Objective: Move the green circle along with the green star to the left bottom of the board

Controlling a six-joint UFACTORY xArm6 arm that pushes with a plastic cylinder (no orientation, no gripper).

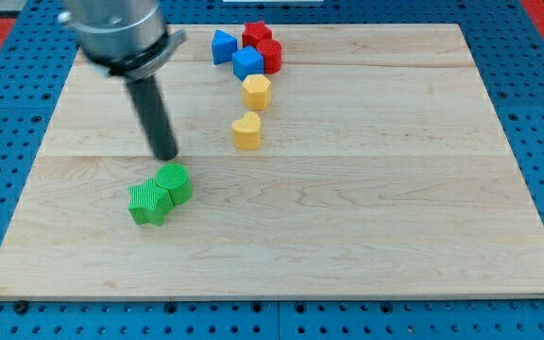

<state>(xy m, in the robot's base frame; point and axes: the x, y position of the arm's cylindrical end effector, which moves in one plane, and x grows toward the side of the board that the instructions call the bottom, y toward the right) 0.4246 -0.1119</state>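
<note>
The green circle [175, 181] and the green star [148, 202] lie touching each other on the wooden board [348, 208], left of the middle and toward the view's bottom. The star is at the circle's lower left. My tip [165, 156] is at the end of the dark rod, just above the green circle in the view, very close to its upper edge. I cannot tell whether it touches the circle.
Near the view's top, middle, are a blue triangle-like block [222, 46], a blue cube [247, 63], two red blocks [257, 35] [270, 54], a yellow hexagon-like block [257, 92] and a yellow heart-like block [246, 130]. Blue pegboard surrounds the board.
</note>
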